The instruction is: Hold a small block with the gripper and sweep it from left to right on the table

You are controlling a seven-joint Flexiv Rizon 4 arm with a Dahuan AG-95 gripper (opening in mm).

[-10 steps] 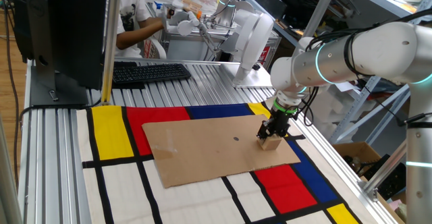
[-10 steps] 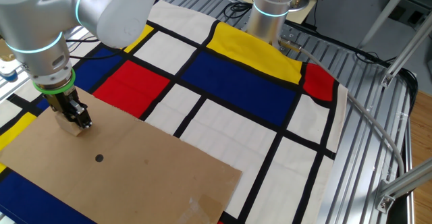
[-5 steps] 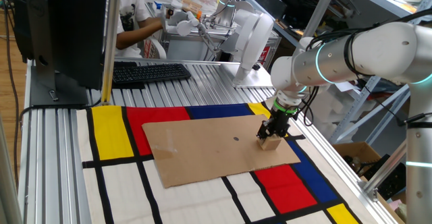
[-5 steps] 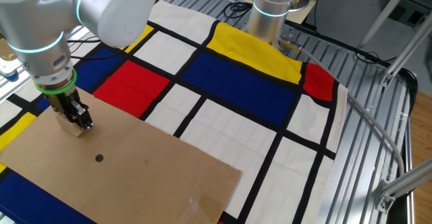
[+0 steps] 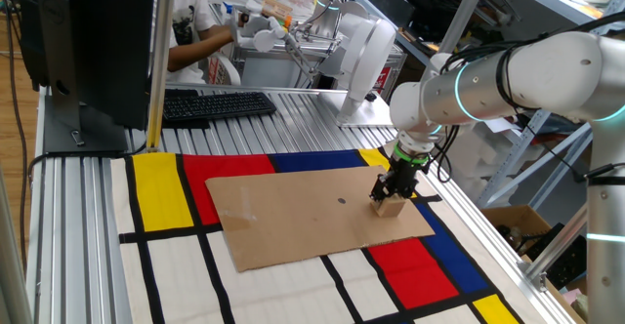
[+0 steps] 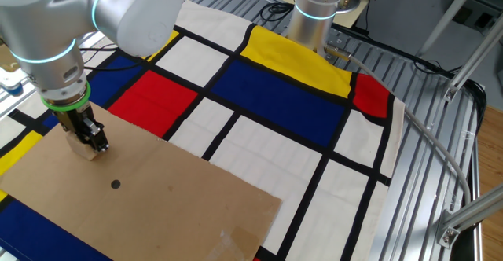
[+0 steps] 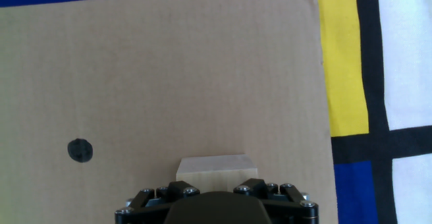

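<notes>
The small block (image 5: 391,207) is a light tan wooden cube resting on the brown cardboard sheet (image 5: 303,212), near the sheet's right edge. My gripper (image 5: 395,189) is black with a green ring above it, and it is shut on the block from above. In the other fixed view the gripper (image 6: 88,138) holds the block (image 6: 85,148) at the sheet's far left. In the hand view the block (image 7: 216,167) shows just above the black fingers (image 7: 156,196). The table (image 5: 293,104) carries the coloured mat (image 5: 161,182).
A black dot (image 5: 342,202) is drawn on the cardboard left of the block. A keyboard (image 5: 215,103) and a monitor (image 5: 88,41) stand at the table's back. A second robot base (image 6: 314,13) stands at the mat's far edge. A person (image 5: 195,31) works behind.
Nothing has visibly changed.
</notes>
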